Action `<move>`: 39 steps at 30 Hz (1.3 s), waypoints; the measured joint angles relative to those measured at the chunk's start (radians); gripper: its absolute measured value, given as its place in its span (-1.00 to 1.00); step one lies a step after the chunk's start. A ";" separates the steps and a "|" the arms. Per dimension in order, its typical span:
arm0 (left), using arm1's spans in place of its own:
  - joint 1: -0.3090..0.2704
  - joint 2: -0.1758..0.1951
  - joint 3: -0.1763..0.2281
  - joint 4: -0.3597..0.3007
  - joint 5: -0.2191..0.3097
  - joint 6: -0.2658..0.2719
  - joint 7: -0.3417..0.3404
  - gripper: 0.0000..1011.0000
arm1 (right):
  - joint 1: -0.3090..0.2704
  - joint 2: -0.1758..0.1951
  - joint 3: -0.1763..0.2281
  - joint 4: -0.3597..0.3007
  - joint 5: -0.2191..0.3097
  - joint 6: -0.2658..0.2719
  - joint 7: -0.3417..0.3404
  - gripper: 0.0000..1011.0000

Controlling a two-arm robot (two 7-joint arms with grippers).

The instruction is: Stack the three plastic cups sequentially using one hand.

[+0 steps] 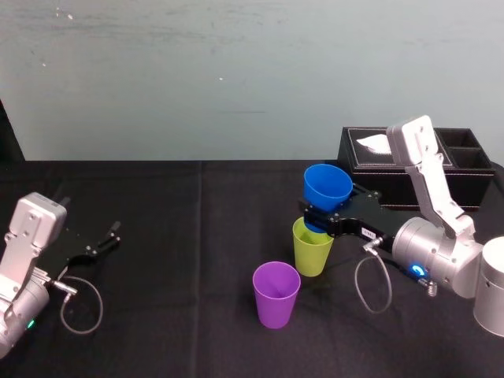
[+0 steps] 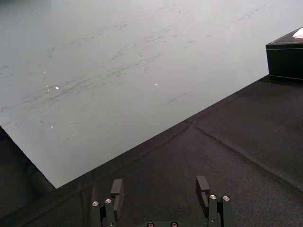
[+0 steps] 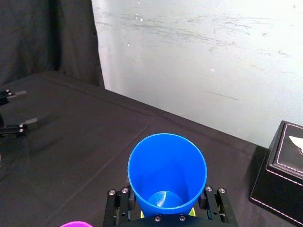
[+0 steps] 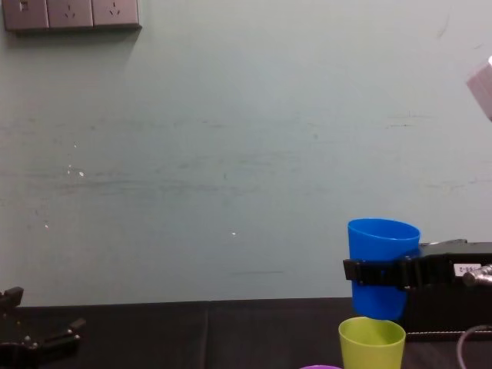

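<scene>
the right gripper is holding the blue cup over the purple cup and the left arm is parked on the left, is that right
Not quite. The right gripper holds the blue cup over the yellow-green cup, not the purple cup, which stands apart nearer the robot; the head view shows it. The left gripper is parked on the left.

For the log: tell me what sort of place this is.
Likely a robotics lab bench: a black-draped table against a bare wall with sockets, and the robot's right hand holding a blue cup above a yellow-green cup.
</scene>
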 joint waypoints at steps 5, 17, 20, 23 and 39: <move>0.000 0.000 0.000 0.000 0.000 0.000 0.000 0.98 | 0.027 -0.011 -0.014 0.047 0.000 -0.018 0.004 0.42; 0.000 0.000 0.000 0.000 0.000 0.000 0.000 0.98 | 0.055 -0.025 -0.030 0.102 -0.014 -0.031 0.000 0.42; 0.000 0.000 0.000 0.000 0.000 0.000 0.000 0.98 | 0.058 -0.029 -0.034 0.111 -0.016 -0.034 0.000 0.42; 0.000 0.000 0.000 0.000 0.000 0.000 0.000 0.98 | 0.060 -0.032 -0.037 0.119 -0.020 -0.035 0.000 0.42; 0.000 0.000 0.000 0.000 0.000 0.000 0.000 0.98 | 0.058 -0.040 -0.039 0.138 -0.025 -0.042 0.000 0.42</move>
